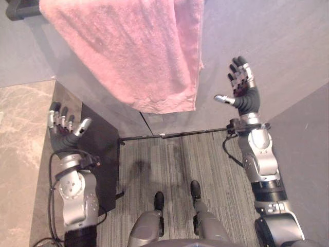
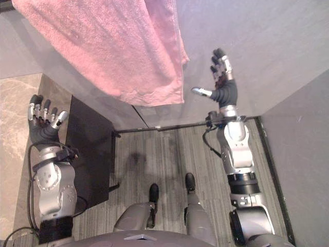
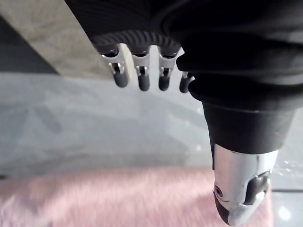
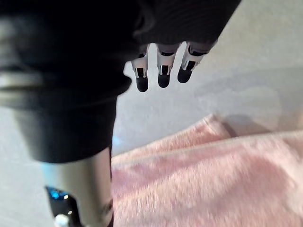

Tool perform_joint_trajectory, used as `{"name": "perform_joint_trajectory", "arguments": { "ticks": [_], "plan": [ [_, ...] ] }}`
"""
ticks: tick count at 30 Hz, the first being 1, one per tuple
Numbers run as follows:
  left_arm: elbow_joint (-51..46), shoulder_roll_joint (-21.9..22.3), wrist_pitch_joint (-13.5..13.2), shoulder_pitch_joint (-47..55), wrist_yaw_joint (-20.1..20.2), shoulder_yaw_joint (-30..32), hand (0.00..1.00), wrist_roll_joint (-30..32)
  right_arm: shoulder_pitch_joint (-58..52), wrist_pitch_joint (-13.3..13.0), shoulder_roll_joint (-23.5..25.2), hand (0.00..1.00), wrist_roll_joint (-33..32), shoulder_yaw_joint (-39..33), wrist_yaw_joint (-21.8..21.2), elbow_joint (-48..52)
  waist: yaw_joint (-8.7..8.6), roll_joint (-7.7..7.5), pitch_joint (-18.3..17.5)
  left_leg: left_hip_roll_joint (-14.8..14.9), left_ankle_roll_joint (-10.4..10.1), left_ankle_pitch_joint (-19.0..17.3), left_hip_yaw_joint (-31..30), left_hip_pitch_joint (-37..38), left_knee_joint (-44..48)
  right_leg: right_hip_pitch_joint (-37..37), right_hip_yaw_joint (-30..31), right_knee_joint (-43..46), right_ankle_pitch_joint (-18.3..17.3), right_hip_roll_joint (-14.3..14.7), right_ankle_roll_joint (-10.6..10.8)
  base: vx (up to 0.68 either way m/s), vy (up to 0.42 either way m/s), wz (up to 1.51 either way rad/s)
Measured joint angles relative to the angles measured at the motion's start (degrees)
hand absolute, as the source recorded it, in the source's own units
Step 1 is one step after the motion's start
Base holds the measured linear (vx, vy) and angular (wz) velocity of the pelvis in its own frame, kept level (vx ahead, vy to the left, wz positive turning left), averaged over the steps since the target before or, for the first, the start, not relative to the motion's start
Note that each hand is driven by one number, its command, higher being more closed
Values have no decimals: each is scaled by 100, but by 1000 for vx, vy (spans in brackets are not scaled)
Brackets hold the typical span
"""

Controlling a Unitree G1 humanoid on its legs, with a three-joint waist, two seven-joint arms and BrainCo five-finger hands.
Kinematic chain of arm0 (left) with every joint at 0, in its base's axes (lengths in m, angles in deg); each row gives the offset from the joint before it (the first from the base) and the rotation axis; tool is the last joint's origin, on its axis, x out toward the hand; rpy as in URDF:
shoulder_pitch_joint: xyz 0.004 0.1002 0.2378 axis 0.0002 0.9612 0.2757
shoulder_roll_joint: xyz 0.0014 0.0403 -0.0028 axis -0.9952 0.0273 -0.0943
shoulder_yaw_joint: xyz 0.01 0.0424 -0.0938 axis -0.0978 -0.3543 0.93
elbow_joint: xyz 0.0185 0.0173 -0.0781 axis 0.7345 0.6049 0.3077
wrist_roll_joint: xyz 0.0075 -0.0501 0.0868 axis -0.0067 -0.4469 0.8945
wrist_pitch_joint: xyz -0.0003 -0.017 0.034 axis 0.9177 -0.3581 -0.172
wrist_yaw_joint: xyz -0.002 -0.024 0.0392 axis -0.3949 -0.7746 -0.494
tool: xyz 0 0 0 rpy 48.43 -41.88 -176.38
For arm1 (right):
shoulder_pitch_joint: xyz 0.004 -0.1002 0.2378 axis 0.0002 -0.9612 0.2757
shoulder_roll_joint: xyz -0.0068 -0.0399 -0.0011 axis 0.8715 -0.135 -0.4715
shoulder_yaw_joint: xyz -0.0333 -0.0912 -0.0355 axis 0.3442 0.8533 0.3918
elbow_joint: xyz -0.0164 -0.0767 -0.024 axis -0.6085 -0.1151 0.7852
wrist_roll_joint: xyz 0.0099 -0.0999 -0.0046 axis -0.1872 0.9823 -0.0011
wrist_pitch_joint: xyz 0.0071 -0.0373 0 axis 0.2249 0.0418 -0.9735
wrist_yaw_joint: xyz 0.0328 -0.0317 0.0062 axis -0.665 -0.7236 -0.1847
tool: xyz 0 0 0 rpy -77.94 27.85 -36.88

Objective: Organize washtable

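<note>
A pink towel [image 1: 139,51] hangs in front of the grey wall, its lower hem dangling above the floor; it also lies in the right wrist view as the pink towel [image 4: 213,179]. My right hand [image 1: 241,85] is raised to the right of the towel, open, fingers straight, touching nothing. My left hand [image 1: 64,128] is up at the lower left, open and empty, well apart from the towel.
A black cabinet panel [image 2: 90,154] stands by my left arm beside a beige marble surface [image 1: 20,134]. A thin dark bar [image 1: 175,135] runs along the base of the wall above the grey striped floor [image 1: 169,170].
</note>
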Motion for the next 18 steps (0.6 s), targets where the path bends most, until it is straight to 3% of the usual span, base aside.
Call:
{"name": "perform_joint_trajectory", "arguments": {
  "ticks": [7, 18],
  "plan": [
    [-449, 20, -63, 158, 759, -637, 0, -909, -75, -3, 0, 0, -656, 860, -560, 12, -33, 52, -361, -3, 1, 0, 28, 19, -25, 0, -9, 0, -15, -8, 21, 0, 0, 0],
    [-246, -37, -289, -927, 720, -1091, 0, -1447, 1030, 1, 26, 0, -1245, 1901, -703, -166, -35, 54, -409, -23, 11, 139, 48, 127, -223, 5, 1, 1, -7, -12, 24, 0, 0, 0]
  ]
}}
